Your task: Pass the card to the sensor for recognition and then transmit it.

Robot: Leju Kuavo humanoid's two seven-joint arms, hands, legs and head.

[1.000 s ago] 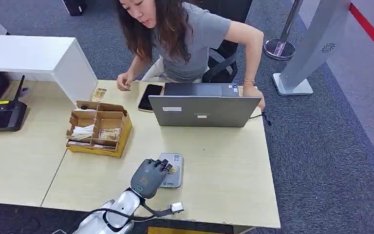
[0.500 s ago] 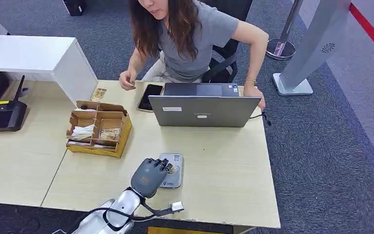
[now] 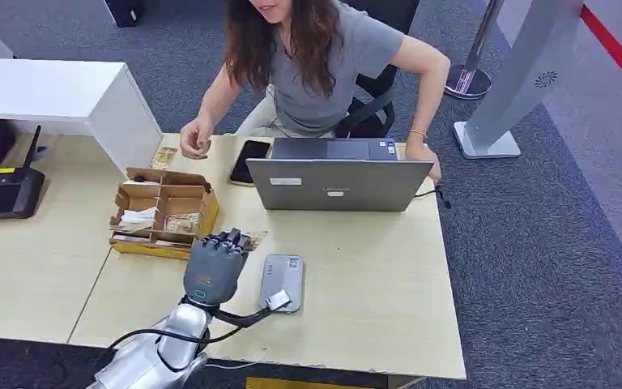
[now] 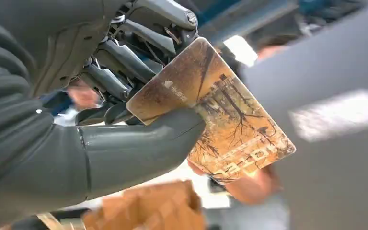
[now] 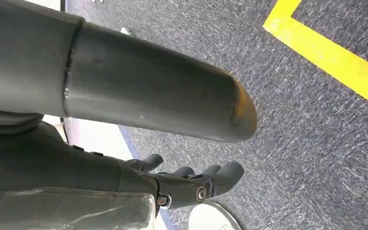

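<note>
My left hand [image 3: 215, 263] hovers over the table between the cardboard organiser and the grey card sensor [image 3: 283, 281], which lies flat just to its right. It pinches a brown and gold card [image 4: 215, 112] between thumb [image 4: 139, 148] and fingers; the card's edge [image 3: 253, 239] pokes out past the fingertips toward the laptop. The card is no longer over the sensor. My right hand [image 5: 124, 120] hangs beside my body above the dark carpet, fingers [image 5: 191, 179] loosely extended and holding nothing.
A person [image 3: 316, 61] sits behind the open laptop [image 3: 336, 182], one hand raised [image 3: 197, 138] near the table's far edge. A compartmented cardboard organiser [image 3: 162, 212], a phone [image 3: 250, 160], a white box [image 3: 65, 101] and a black router [image 3: 4, 190] stand around.
My left hand, still holding the card, has left the sensor and moved left toward the cardboard organiser. The person has sat up and shifted their raised hand leftward.
</note>
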